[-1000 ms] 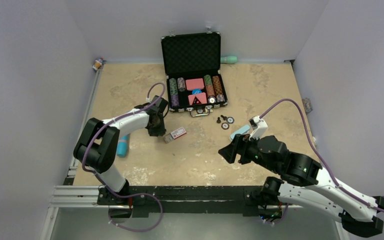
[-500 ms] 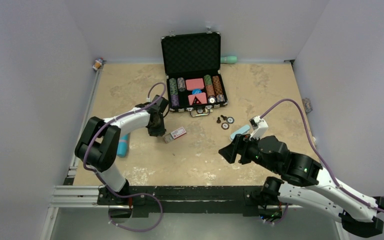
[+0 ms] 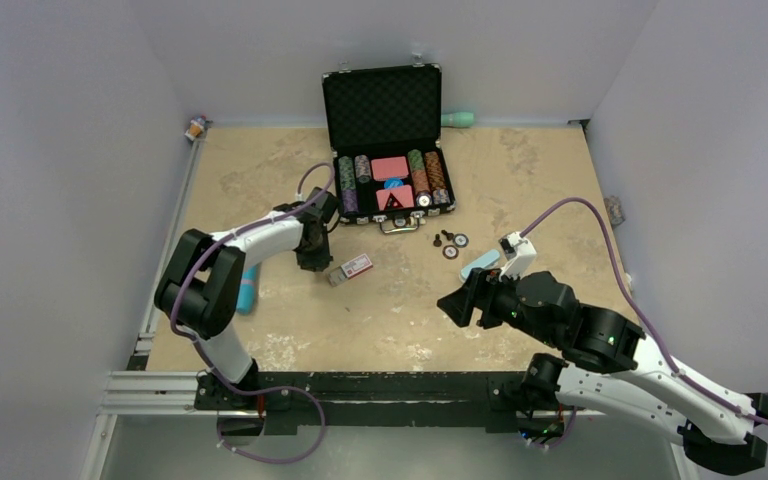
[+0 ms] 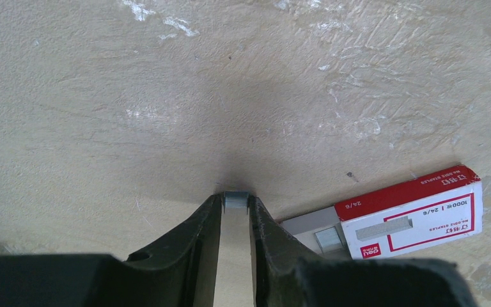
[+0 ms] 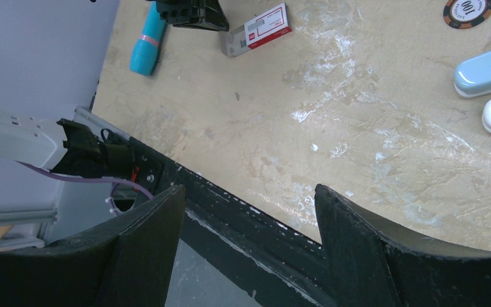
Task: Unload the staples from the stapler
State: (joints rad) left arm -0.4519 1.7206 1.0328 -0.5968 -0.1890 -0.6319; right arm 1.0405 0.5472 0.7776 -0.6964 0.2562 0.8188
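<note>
left claw (image 4: 235,210) grips staples (image 4: 235,200); box (image 4: 415,214) reads 24/6

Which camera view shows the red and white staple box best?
The left wrist view: the staple box is close and its label is readable. The top view shows it only as a small red speck; the right wrist view shows it small, near the top edge.

Light: soft, even, bright.
Shadow: diffuse grey patch on the table (image 4: 243,141) ahead of the left gripper (image 4: 235,206).
Focus: staple strip (image 4: 235,200) and staple box (image 4: 415,211) print sharp; right gripper (image 5: 249,192) fingers (image 5: 147,256) dark, blurred.
</note>
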